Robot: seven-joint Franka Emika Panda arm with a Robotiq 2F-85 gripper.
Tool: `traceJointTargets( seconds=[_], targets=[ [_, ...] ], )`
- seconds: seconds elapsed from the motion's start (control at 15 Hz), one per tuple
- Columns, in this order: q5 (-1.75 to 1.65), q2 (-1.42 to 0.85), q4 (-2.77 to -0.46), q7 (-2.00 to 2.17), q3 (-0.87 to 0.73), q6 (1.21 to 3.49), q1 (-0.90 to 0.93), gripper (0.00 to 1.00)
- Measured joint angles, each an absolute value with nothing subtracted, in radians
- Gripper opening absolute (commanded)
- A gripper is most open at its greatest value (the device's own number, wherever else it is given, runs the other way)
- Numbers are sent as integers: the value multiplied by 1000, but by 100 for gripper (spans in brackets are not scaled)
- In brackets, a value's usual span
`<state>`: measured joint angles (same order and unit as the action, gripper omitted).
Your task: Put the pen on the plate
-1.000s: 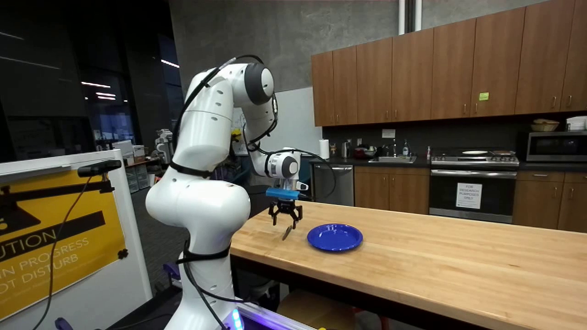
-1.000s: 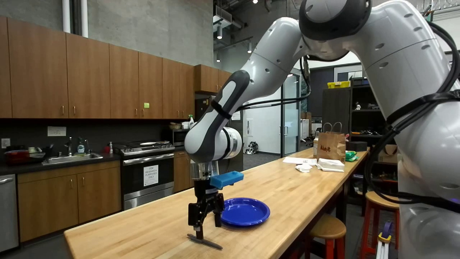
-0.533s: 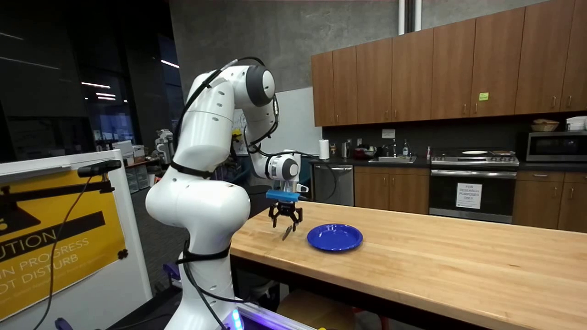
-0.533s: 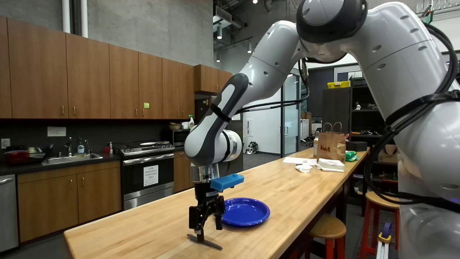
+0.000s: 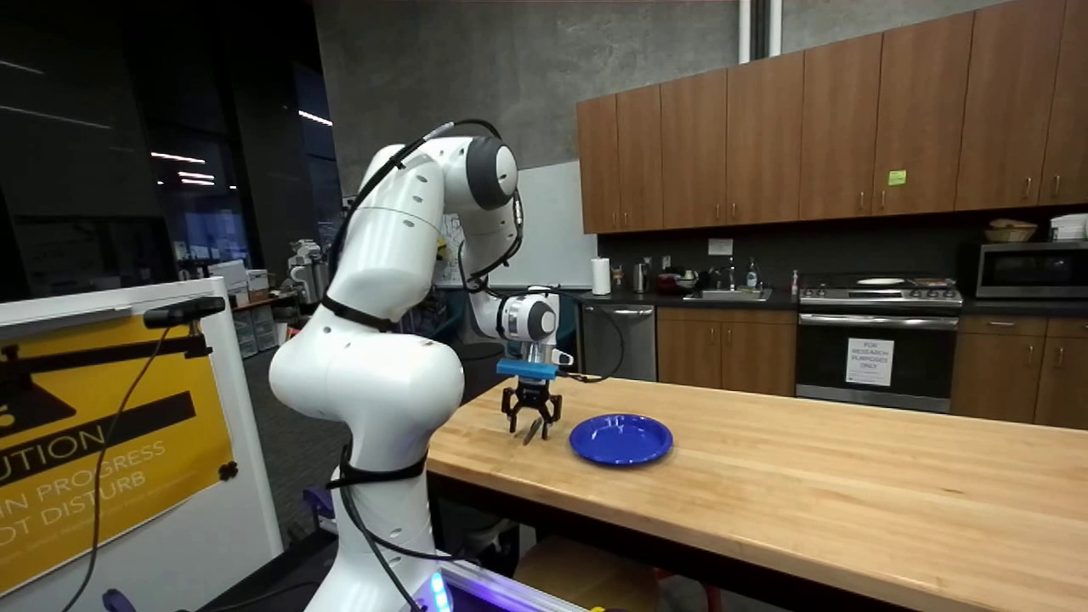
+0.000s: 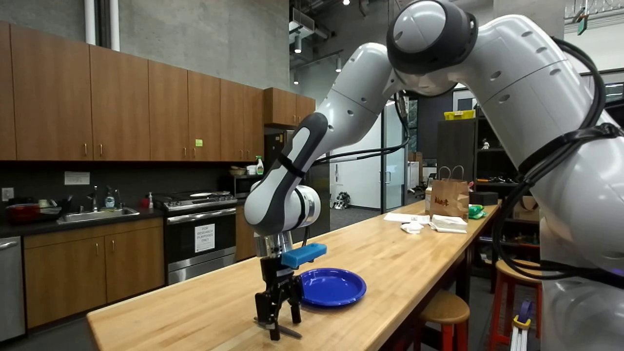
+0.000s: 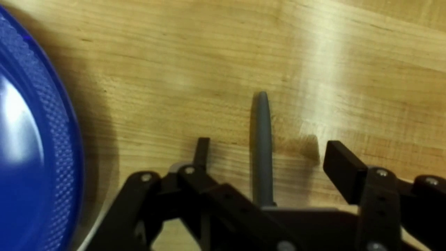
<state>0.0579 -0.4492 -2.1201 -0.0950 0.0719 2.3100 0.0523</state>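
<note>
Beside the blue plate (image 5: 621, 439), the end effector (image 7: 267, 158) straddles the pen (image 7: 264, 150), jaws parted, presumably to pinch it

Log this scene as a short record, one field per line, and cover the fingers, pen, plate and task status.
Fingers: open, pointing down, one on each side of the pen
Pen: lying on the table, a gap to each finger in the wrist view, not held
Plate: blue, round, on the table beside the pen, apart from it
Also on table: bag, upright, in an exterior view
Task status: pen not yet on the plate
Unclear: whether the fingers touch the table
</note>
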Motion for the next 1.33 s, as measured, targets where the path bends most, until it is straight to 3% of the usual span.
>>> traceJointTargets(
  seconds=[0.53,1.33],
  targets=[
    [42,-450,-2094,-91,44,2274,40,0],
    [42,-446,-2098,-91,51,2310,38,3]
  ],
)
